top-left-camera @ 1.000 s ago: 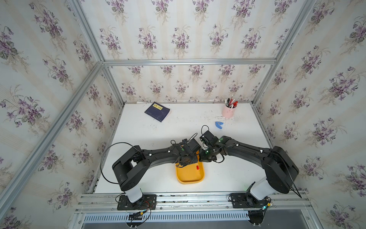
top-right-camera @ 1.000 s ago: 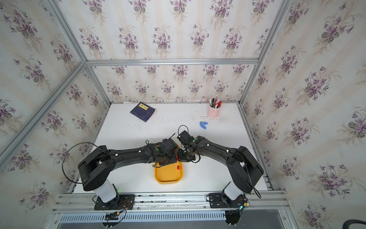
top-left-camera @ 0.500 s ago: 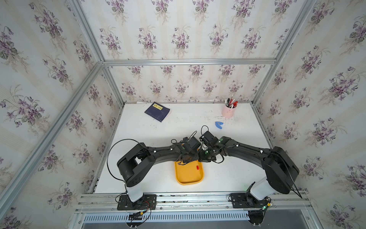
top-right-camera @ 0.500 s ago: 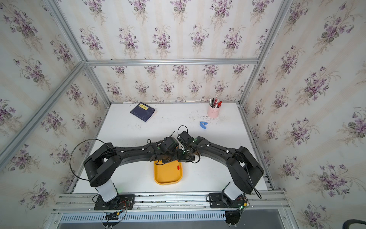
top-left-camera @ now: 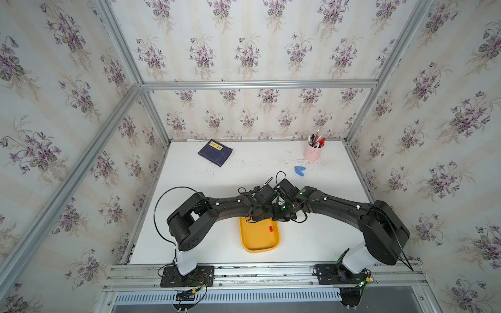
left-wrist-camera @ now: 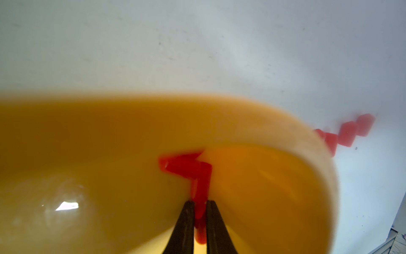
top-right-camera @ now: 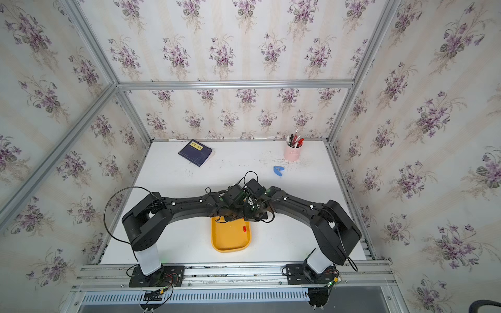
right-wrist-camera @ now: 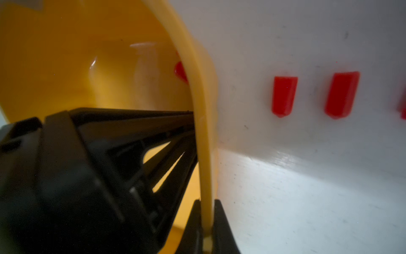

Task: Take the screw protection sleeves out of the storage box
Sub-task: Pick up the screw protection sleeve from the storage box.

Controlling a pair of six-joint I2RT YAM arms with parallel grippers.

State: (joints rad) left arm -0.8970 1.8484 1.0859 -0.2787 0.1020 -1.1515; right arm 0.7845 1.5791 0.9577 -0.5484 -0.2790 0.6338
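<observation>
Top views both show the white table (top-left-camera: pixel 244 173) with the storage box (top-left-camera: pixel 257 241) near its front edge and both arms meeting over the box's far end. The right gripper (right-wrist-camera: pixel 207 220) is clamped on the box rim. Inside the box, the left gripper (left-wrist-camera: pixel 200 211) pinches one screw protection sleeve (left-wrist-camera: pixel 201 189). More screw protection sleeves (right-wrist-camera: pixel 284 96) lie on the table just outside that rim.

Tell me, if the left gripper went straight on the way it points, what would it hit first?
Probably the other red sleeves lying just ahead of the left gripper in the yellow tray, then the tray's floor; depth is blurry.
</observation>
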